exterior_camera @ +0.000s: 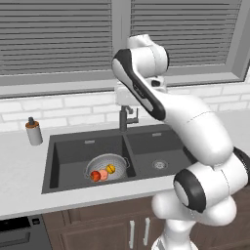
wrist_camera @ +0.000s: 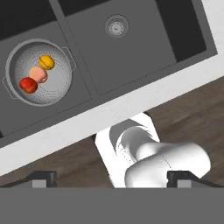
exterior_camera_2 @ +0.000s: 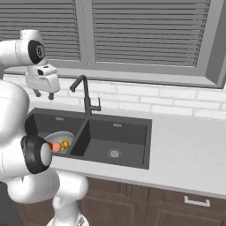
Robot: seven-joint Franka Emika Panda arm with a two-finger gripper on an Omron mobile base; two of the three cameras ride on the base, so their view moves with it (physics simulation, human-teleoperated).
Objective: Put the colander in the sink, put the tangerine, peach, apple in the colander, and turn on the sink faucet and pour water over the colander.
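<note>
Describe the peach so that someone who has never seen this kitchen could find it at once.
Find the dark double-basin sink under the window; in its left basin sits a silvery colander holding three fruits in a row. The peach is the middle one, pale pinkish-orange, between the deep red apple and the smaller yellow-orange tangerine.

A wide window (exterior_camera: 122,34) with closed grey blinds filled the upper frame above a white brick backsplash (exterior_camera_2: 167,99). The pale grey tabletop (exterior_camera_2: 185,154) ran across the middle, with dark wood cabinets (exterior_camera_2: 154,205) along the bottom.
</note>
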